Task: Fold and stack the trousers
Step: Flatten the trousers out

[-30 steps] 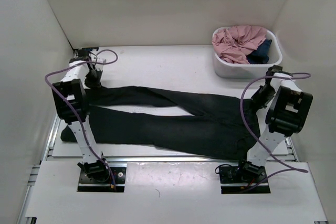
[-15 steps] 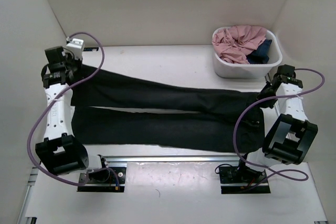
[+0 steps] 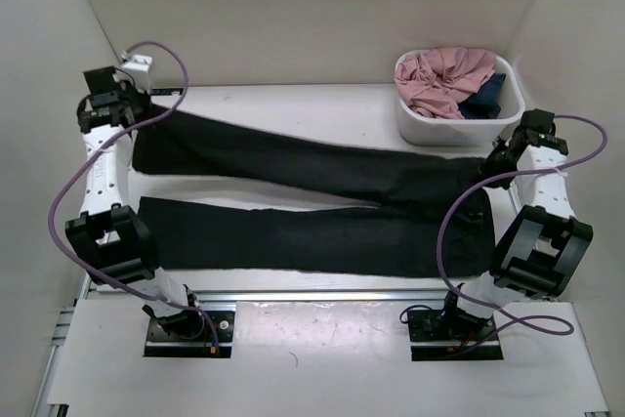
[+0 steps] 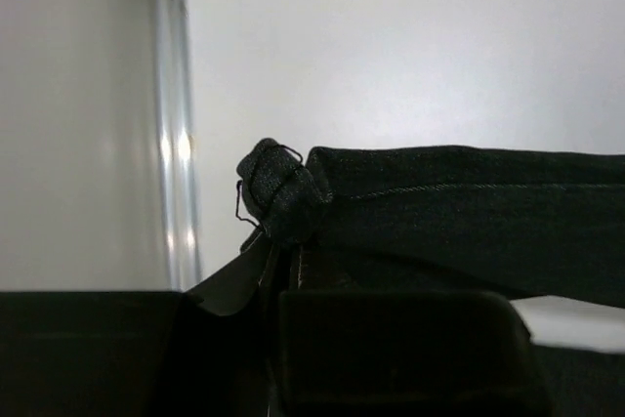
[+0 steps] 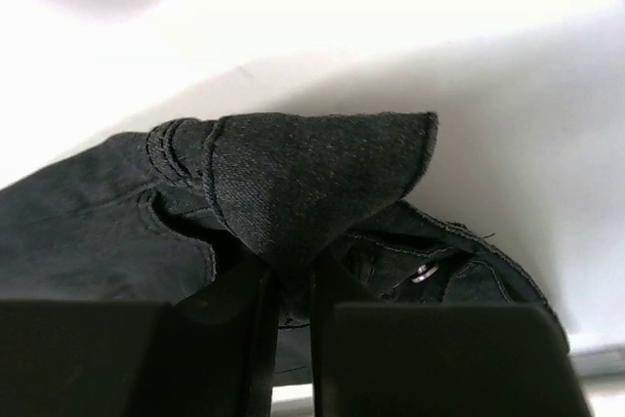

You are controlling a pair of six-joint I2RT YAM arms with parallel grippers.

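Trousers [image 3: 322, 207] stretch across the table [image 3: 293, 109] from nine to three o'clock, the far leg held up off it. Left gripper [image 4: 281, 241] is clenched on a hem [image 4: 278, 192] at ten, and right gripper [image 5: 291, 285] is clenched on the waistband [image 5: 293, 173] at three, I think to stretch the cloth smooth for folding.

The white worktop [image 3: 293, 109] carries black trousers [image 3: 322, 241] spread across nearly its whole width, waist at the right edge. The legs splay apart toward the left edge. A white tub [image 3: 444, 131] stands in the far right corner.
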